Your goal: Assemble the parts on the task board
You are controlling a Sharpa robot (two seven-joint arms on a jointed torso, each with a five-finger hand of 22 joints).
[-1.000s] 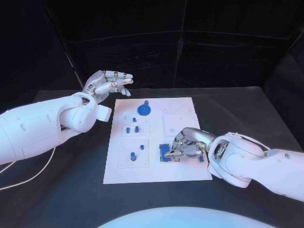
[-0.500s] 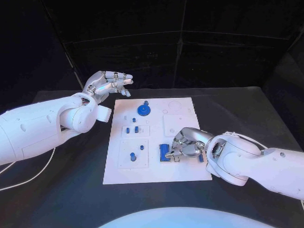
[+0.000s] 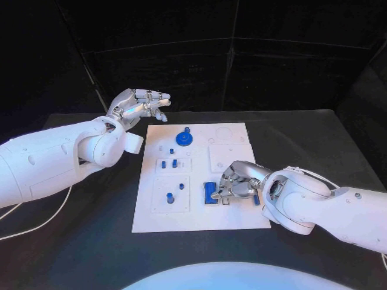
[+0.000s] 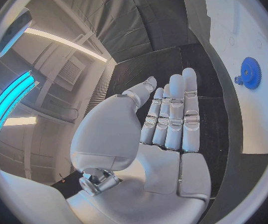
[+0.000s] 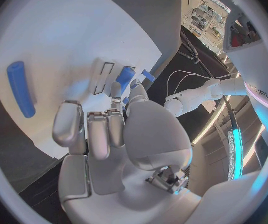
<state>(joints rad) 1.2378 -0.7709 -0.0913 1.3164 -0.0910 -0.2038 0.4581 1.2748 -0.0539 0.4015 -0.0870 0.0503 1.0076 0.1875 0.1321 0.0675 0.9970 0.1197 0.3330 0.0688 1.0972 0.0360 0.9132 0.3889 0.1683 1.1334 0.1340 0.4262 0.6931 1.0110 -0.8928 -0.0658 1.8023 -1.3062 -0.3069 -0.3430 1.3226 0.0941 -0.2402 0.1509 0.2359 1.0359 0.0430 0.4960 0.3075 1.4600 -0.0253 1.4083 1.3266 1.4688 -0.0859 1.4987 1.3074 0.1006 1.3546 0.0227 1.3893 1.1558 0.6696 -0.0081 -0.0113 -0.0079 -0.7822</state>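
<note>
little has changed: right hand (image 3: 234, 184) stays curled on a blue part (image 3: 211, 193) near the task board's (image 3: 150, 223) front edge; left hand (image 3: 139, 105) hovers empty, fingers apart.

The white board (image 3: 202, 222) lies lengthwise in the middle of the black table. A blue gear (image 3: 184, 139) sits near its far end, with a small blue knob just beyond it. Small blue pegs (image 3: 169, 164) stand in the left-hand blocks. A blue block (image 3: 210, 193) sits just right of the middle, with a blue bar (image 5: 21, 88) lying flat nearby.
</note>
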